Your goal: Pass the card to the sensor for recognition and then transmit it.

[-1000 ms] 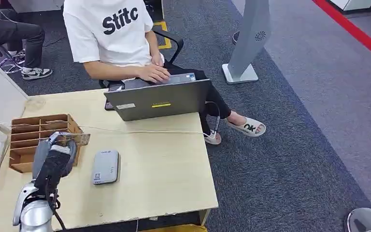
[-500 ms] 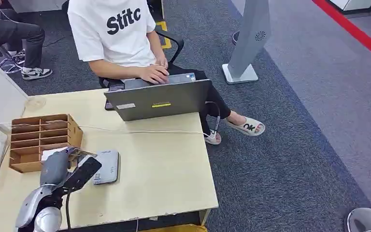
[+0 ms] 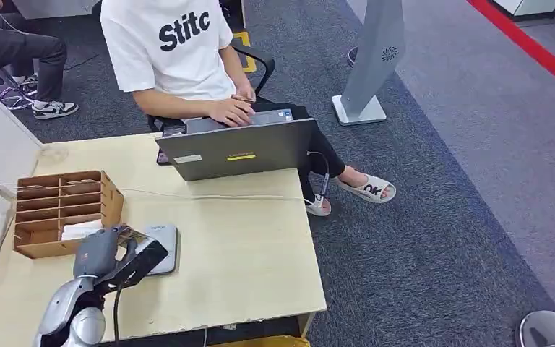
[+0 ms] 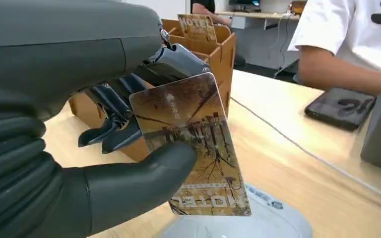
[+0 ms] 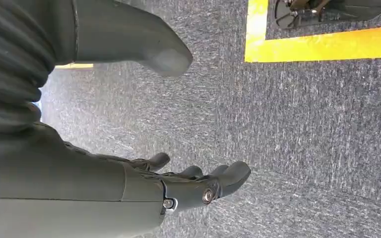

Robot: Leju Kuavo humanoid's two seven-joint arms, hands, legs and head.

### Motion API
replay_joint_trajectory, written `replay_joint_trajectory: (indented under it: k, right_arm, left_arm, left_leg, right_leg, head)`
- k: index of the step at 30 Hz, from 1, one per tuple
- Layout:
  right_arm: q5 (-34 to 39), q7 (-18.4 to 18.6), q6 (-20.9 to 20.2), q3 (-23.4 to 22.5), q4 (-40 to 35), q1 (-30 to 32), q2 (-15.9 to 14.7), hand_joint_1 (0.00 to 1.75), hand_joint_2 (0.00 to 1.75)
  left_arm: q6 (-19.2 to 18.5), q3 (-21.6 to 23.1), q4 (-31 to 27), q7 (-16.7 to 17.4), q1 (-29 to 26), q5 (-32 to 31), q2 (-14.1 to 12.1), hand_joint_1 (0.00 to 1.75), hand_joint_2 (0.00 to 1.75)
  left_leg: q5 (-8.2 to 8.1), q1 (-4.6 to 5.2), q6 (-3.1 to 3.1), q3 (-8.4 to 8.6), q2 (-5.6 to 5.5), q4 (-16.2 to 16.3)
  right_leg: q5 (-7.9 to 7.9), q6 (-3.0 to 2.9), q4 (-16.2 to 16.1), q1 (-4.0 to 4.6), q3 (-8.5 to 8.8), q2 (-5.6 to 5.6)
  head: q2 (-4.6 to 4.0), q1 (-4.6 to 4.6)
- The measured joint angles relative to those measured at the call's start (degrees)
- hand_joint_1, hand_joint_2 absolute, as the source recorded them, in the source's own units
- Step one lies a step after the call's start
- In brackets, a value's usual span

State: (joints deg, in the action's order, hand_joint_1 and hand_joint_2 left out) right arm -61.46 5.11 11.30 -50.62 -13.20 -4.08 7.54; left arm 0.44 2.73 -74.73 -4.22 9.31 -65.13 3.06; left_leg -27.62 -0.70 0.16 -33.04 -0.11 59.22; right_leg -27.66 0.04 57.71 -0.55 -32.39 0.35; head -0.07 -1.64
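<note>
The left hand (image 4: 124, 148) pinches the card (image 4: 193, 148) between thumb and fingers, holding it just above the grey reader (image 3: 160, 248), which lies beside the wooden rack (image 3: 65, 210). The card looks thin, stiff, light and probably slick (a glossy printed face), so a pinch across its flat faces near 1 edge seems safest. The right hand (image 5: 198, 186) hangs over carpet, fingers apart, holding nothing.

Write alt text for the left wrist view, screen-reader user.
The left robot hand pinches a brown hotel key card between thumb and fingers, just above a light grey card reader on a wooden table. Behind stands a wooden slotted card holder with another card; a person's forearm shows beyond.
</note>
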Motion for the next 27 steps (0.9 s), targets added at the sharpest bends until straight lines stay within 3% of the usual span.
replay_joint_trajectory:
  k: [17,27]
  right_arm:
    - [-1.0,0.2,-0.7,0.0,0.0,0.0,0.0,0.00,1.75]
    - [-2.1,0.3,-0.6,-0.8,0.1,0.0,0.0,0.00,1.75]
  left_arm:
    - [1.2,0.2,5.0,-0.1,1.2,-1.0,0.3,1.75,1.75]
    - [1.8,0.0,2.4,-1.3,1.6,0.5,0.0,1.75,1.75]
  left_leg:
    - [0.00,0.00,0.00,0.01,-0.01,0.0]
    - [0.01,-0.01,-0.01,0.00,0.00,0.0]
  right_leg:
    - [0.00,0.00,0.0,0.00,0.03,-0.01]
    - [0.01,0.00,0.0,0.00,0.02,-0.01]
  head:
    - [0.00,-0.02]
    - [0.00,0.00]
